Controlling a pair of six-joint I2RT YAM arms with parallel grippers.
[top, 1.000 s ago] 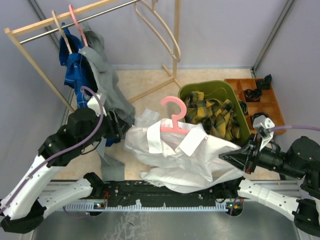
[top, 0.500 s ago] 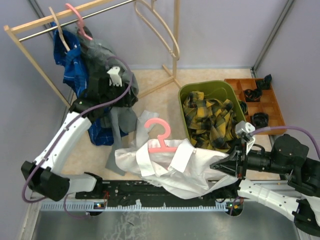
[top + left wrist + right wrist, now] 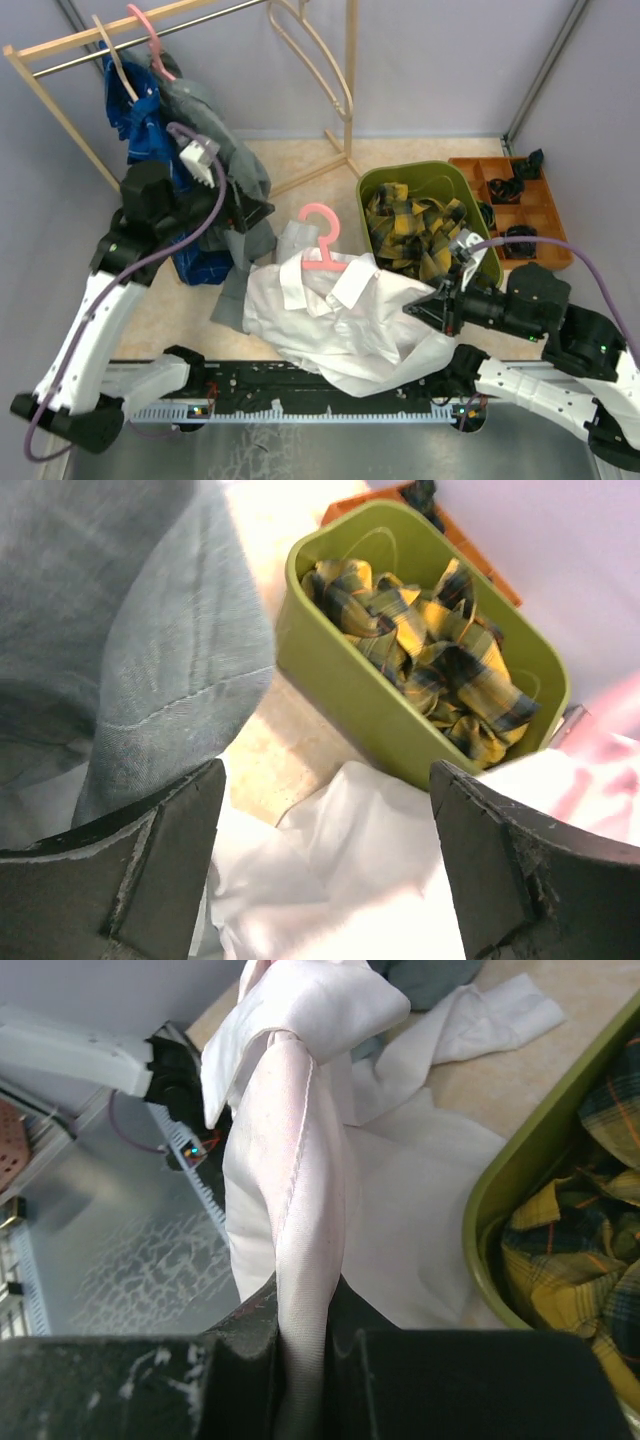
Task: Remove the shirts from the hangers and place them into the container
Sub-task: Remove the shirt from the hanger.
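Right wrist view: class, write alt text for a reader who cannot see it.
The right claw is shut on a bunched fold of the white shirt, which rises up the middle of the frame. At right, the olive-green container holds the yellow-and-black plaid shirt.

White shirt (image 3: 300,1130) in end effector (image 3: 300,1335)

The left gripper (image 3: 327,785) gapes wide on its raised arm, while the right gripper (image 3: 300,1315), stretched low leftward, is pinched tight.
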